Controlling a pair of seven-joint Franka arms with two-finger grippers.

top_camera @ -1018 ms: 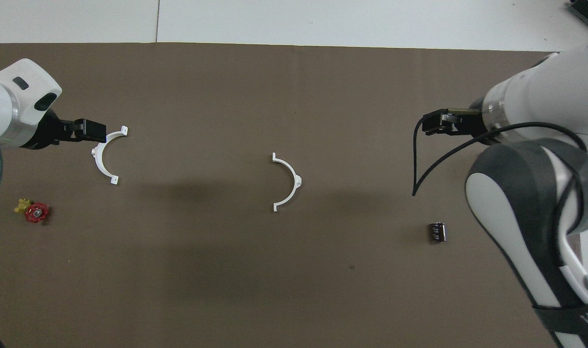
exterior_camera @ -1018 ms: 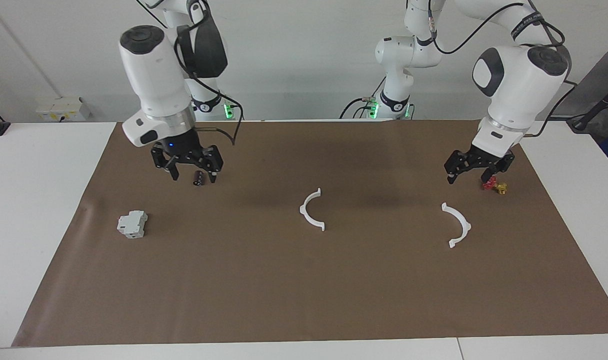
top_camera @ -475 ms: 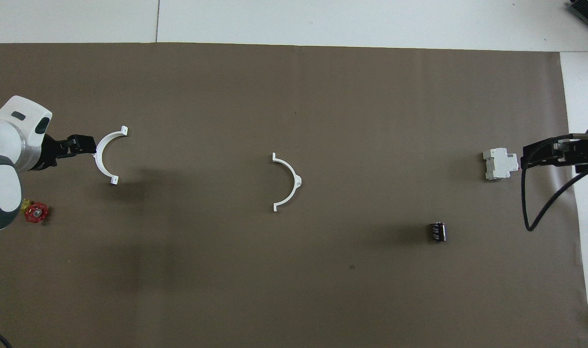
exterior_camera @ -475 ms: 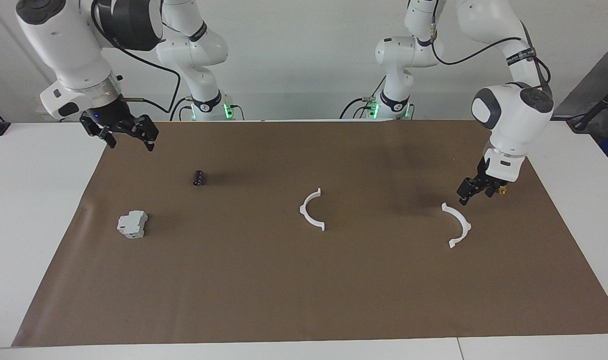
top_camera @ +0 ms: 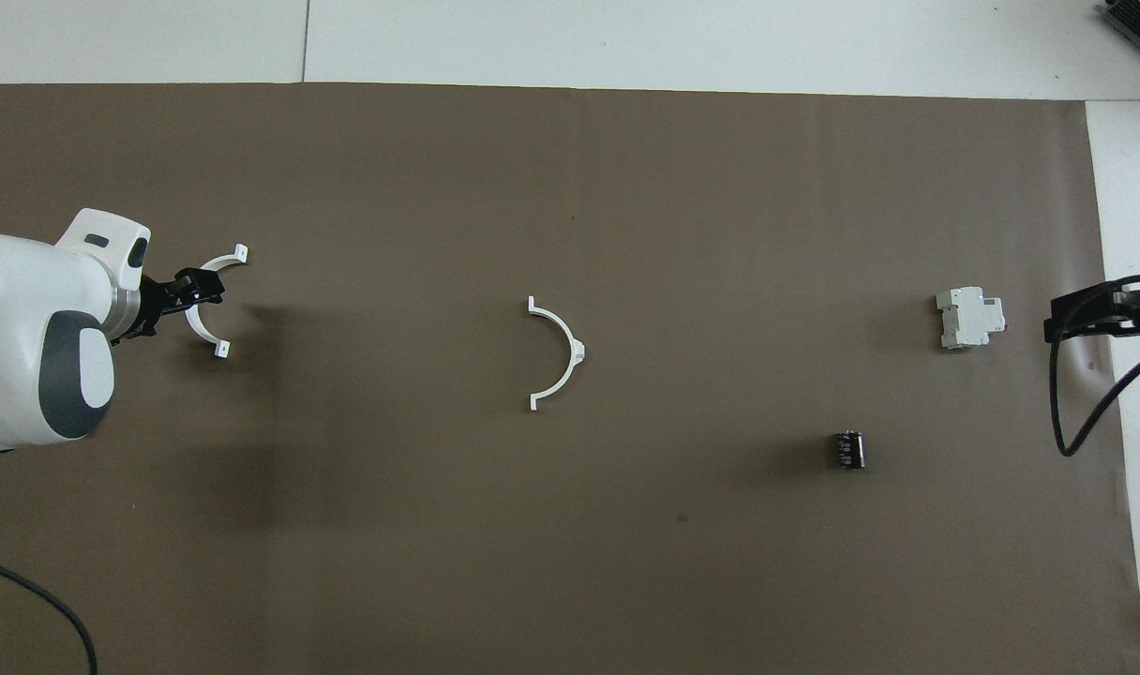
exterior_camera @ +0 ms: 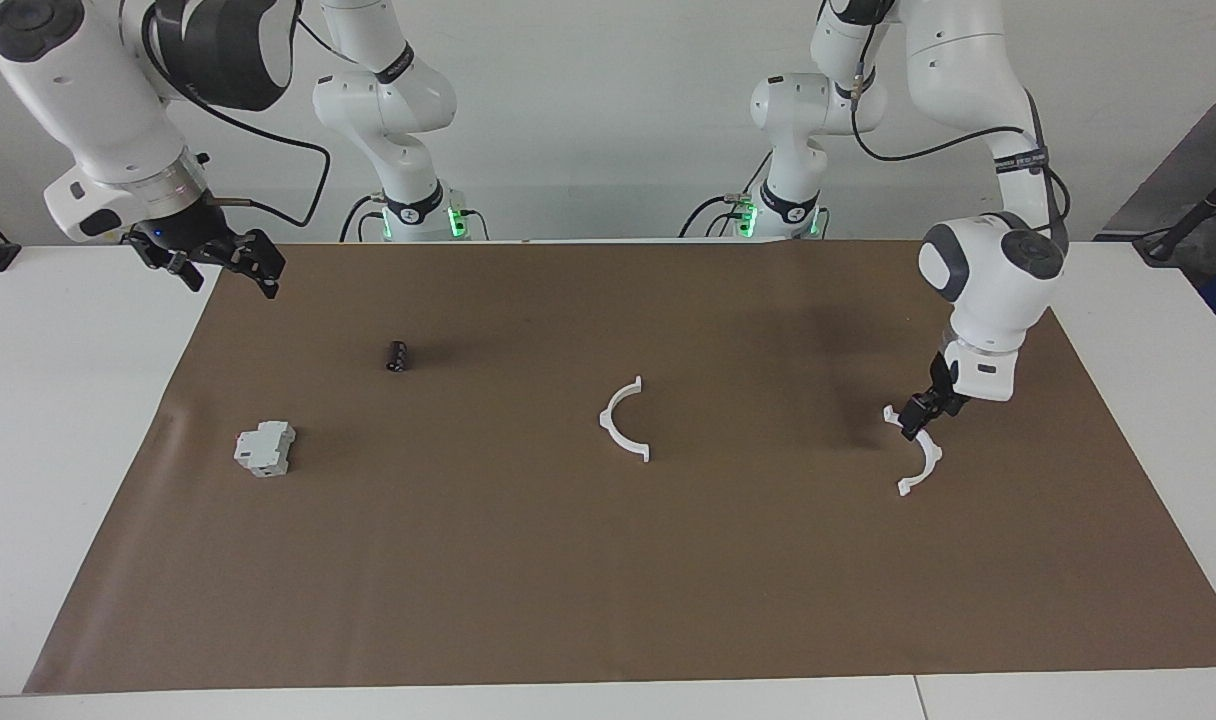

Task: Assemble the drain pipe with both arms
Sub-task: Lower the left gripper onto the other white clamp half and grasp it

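Left gripper down at the white plastic half-ring near the left arm's end of the brown mat; finger state can't be told. Second white half-ring lies mid-mat. Right gripper, fingers spread, waits over the mat's corner at the right arm's end. Best pinch the band squarely, w/ no tilt.

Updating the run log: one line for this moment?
left gripper: down at half-ring at its end | right gripper: raised, fingers open, waiting | second half-ring: mid-mat, untouched | unassembled

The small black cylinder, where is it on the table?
The small black cylinder lies on the brown mat toward the right arm's end, nearer to the robots than the grey-white boxy block.
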